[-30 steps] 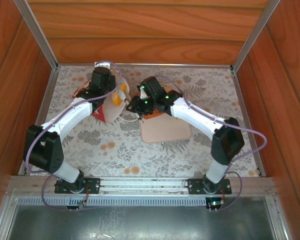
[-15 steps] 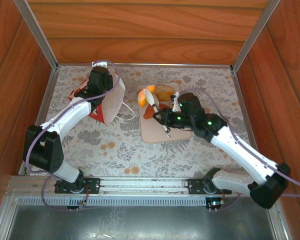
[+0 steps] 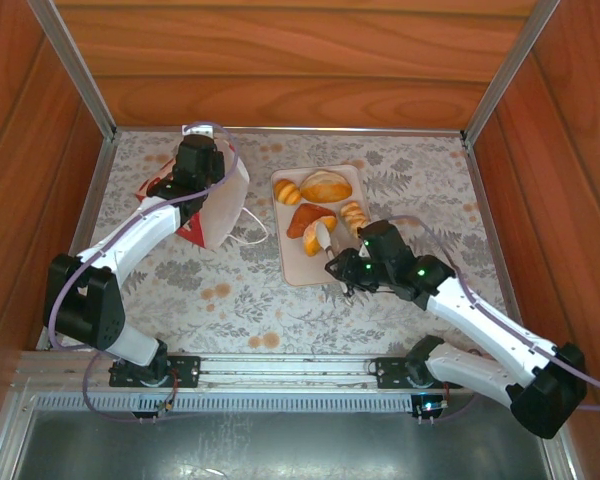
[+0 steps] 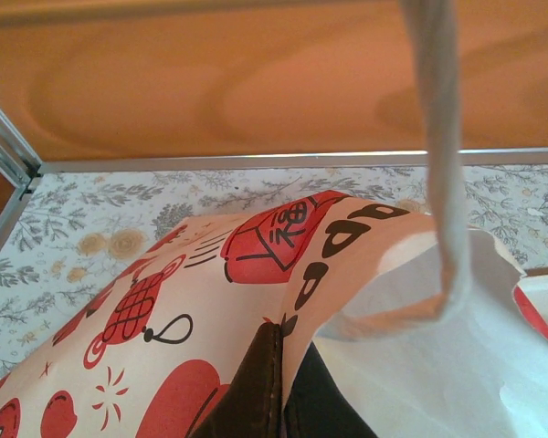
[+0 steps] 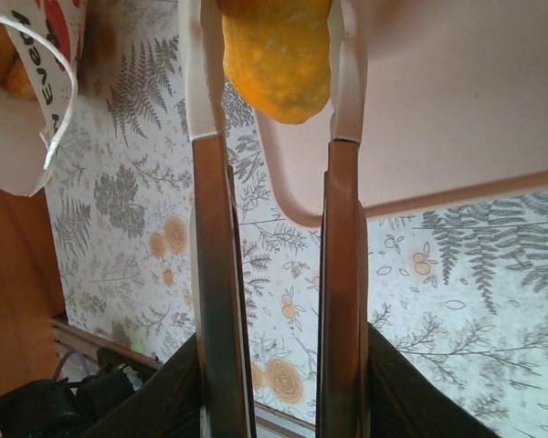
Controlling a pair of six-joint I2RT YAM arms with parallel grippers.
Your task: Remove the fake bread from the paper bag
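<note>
Two tools, left tool (image 4: 279, 397) pinching paper bag (image 4: 164, 301), right tool (image 5: 274, 36) a third open around tongs clasping orange bread (image 5: 279, 68) lengthwise

Overall: bright, warm, even light from above; the wood walls (image 3: 300, 60) glow orange.
Shadows: soft and faint on the cloth (image 5: 457, 301) around the tray (image 3: 312, 266); none hard-edged.
Glare: the bag (image 4: 420, 365) paper is washed near-white in the left wrist view; the bread (image 5: 276, 55) at the tray's edge is glossy.
Blur: the cord (image 4: 443, 137) is close to the lens and smeared; the right fingers (image 5: 217, 274) are soft, while the cloth beside the tray is sharp.
Edges: in the top view the rails (image 3: 75, 65) lean outward from the tray.
Dimmest: the metal trough (image 3: 280, 440), well nearer than the tray, is dull grey.
</note>
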